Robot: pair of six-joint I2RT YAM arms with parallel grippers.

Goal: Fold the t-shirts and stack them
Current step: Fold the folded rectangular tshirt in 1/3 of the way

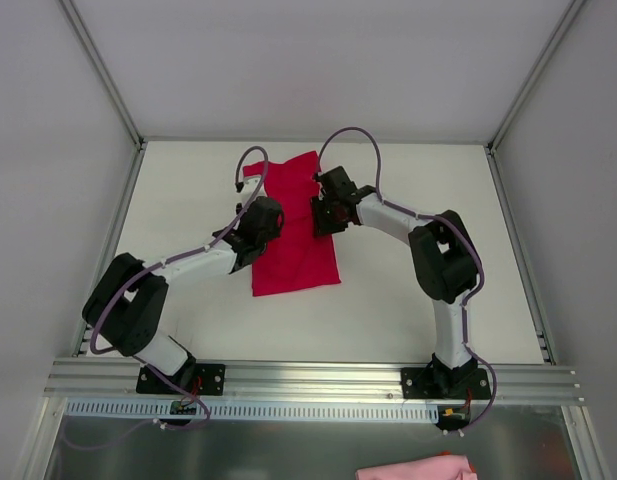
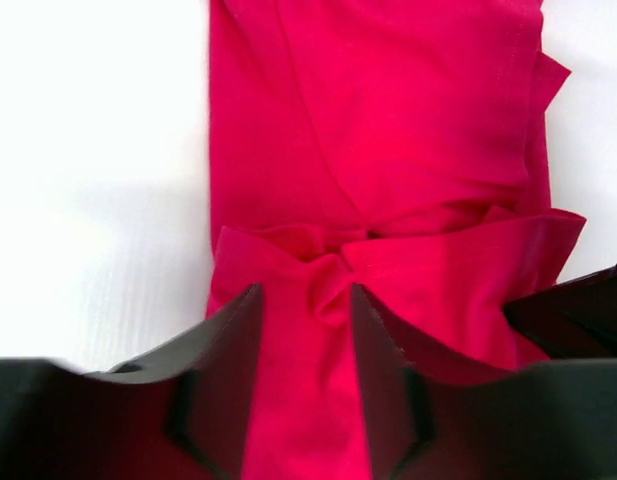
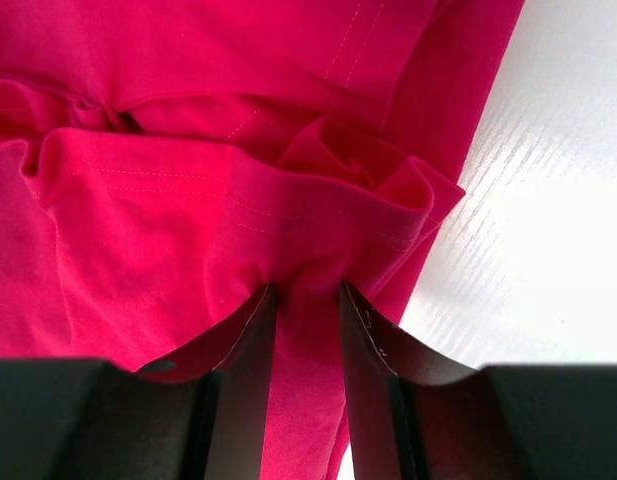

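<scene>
The crimson t-shirt is lying folded into a long strip on the white table, running from mid-table toward the far edge, and both arms are reaching in over it from either side. The left gripper is sitting on the strip's left edge. In the left wrist view its dark fingers are standing apart over the red cloth. The right gripper is working the right edge, just across from its partner. The right wrist view is showing its fingers apart near a doubled-over hem, with stitching visible on the fold. Between the two grippers the cloth is bunching into a ridge across the strip. Below the arm bases, a pale pink cloth is lying at the near edge of the overhead view.
</scene>
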